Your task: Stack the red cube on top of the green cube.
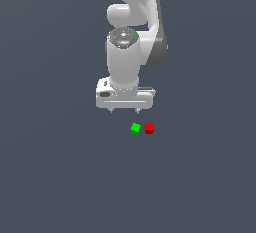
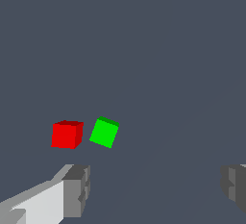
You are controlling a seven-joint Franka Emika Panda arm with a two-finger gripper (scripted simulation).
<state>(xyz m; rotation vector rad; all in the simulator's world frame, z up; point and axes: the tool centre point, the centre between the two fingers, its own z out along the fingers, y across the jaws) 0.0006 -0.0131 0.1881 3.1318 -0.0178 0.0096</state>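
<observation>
- White and grey, our gripper (image 1: pixel 125 111) hangs just above centre of the exterior view, its two short fingertips pointing down and set wide apart with nothing between them.
- In the wrist view we see one grey finger pad (image 2: pixel 77 189) and the other pad at the opposite edge, a broad bare gap separating them.
- Just below and to the exterior view's right of our fingertips, the green cube (image 1: pixel 135 128) sits on the floor, turned slightly askew.
- The red cube (image 1: pixel 149 128) rests just beside it, on the exterior view's right, with a thin gap between the two; both lie flat on the surface, neither stacked.
- The wrist view shows the same pair, red cube (image 2: pixel 66 134) and green cube (image 2: pixel 104 132), side by side and apart.
- Our white arm (image 1: pixel 131 22) rises from the gripper to the top edge of the frame.
- Everything stands on a plain dark slate-grey floor (image 1: pixel 60 177).
</observation>
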